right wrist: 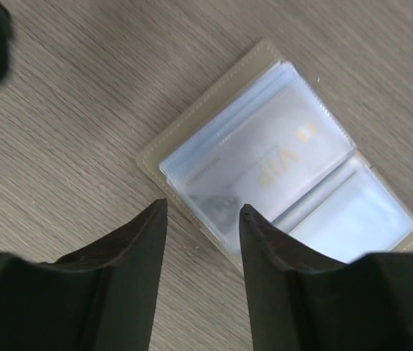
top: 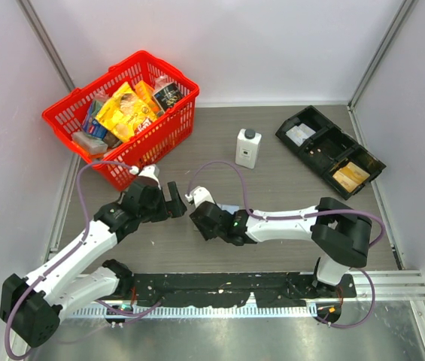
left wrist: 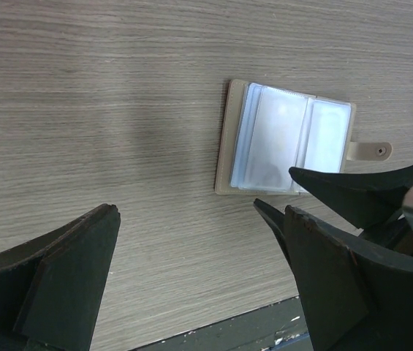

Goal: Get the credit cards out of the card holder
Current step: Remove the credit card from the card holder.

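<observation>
The card holder (right wrist: 164, 150) lies open flat on the wood table, taupe rim around clear sleeves. Pale blue-white credit cards (right wrist: 264, 167) sit inside the sleeves, one with gold lettering. My right gripper (right wrist: 200, 212) hangs open just over the holder's near edge, with table, rim and part of the sleeves between its fingers. In the left wrist view the card holder (left wrist: 224, 146) lies ahead with its snap tab (left wrist: 370, 151) to the right. My left gripper (left wrist: 199, 219) stands wide open and empty, short of the holder. From above, the right gripper (top: 220, 219) covers most of the card holder (top: 229, 208), and the left gripper (top: 176, 201) is just to its left.
A red basket (top: 168, 131) full of packets stands at the back left. A white bottle (top: 247, 147) is behind the holder, and a long black tray (top: 310, 119) with compartments sits at the back right. The table's front edge (left wrist: 264, 318) runs close under my left gripper.
</observation>
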Available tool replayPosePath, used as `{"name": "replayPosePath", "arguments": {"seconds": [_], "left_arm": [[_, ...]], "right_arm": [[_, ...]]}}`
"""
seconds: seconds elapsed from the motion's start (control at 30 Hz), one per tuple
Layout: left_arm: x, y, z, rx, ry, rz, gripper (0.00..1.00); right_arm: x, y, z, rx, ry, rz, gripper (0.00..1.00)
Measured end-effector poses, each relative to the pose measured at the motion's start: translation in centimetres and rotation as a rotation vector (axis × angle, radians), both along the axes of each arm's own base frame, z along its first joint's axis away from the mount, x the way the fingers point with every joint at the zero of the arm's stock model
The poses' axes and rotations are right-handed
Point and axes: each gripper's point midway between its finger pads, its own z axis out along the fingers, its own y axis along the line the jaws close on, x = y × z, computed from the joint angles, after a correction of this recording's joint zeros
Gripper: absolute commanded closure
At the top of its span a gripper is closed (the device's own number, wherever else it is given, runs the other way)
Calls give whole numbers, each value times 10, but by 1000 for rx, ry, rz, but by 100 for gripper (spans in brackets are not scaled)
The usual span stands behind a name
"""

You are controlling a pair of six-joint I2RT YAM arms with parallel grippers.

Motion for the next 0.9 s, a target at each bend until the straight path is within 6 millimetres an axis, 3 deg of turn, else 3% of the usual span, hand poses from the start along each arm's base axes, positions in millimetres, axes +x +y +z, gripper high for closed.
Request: {"name": "replayPosePath", "arguments": {"seconds": [0.23, 0.43, 0.5, 0.7, 0.9], "left_arm": [[0, 1, 1, -13, -2, 18, 2], [0, 1, 1, -13, -3, 21, 2], [0, 1, 1, -13, -3, 22, 2], [1, 0, 2, -17, -7, 21, 2], [1, -3, 1, -28, -2, 10, 2]], "right_arm": [[12, 15, 15, 36, -36, -34, 43], [17, 10, -15, -42, -29, -67, 44], [19, 10, -16, -41, -33, -79, 46], [18, 12, -17, -1, -20, -84, 64], [19, 4, -16, 66, 26, -96, 89]]}}
